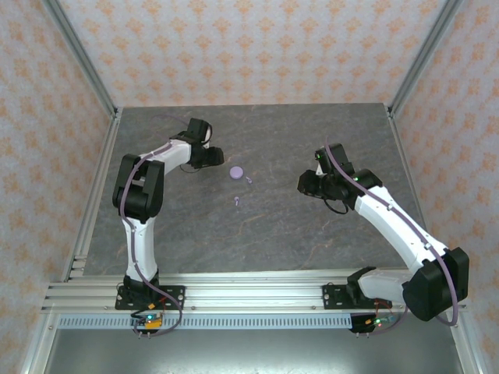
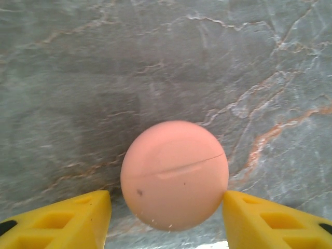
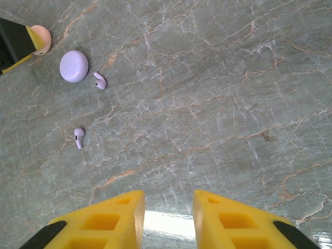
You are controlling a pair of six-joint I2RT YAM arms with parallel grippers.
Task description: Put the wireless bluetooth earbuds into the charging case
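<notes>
A closed round salmon-pink charging case [image 2: 174, 174] lies on the grey marble table between the yellow fingers of my left gripper [image 2: 166, 196]. The jaws are open: the left finger stands clear of the case, the right finger is at its edge. A closed lilac case [image 1: 237, 172] lies just right of the left gripper [image 1: 214, 158]. One lilac earbud [image 3: 99, 81] lies beside that lilac case [image 3: 73, 66], and a second lilac earbud [image 3: 79, 137] lies a little nearer. My right gripper [image 3: 168, 207] hovers open over bare table to the right, holding nothing.
The marble tabletop [image 1: 273, 234] is fenced by patterned walls and aluminium posts at the back corners. In the right wrist view the pink case [image 3: 41, 37] and a left fingertip [image 3: 18, 41] show at the top left.
</notes>
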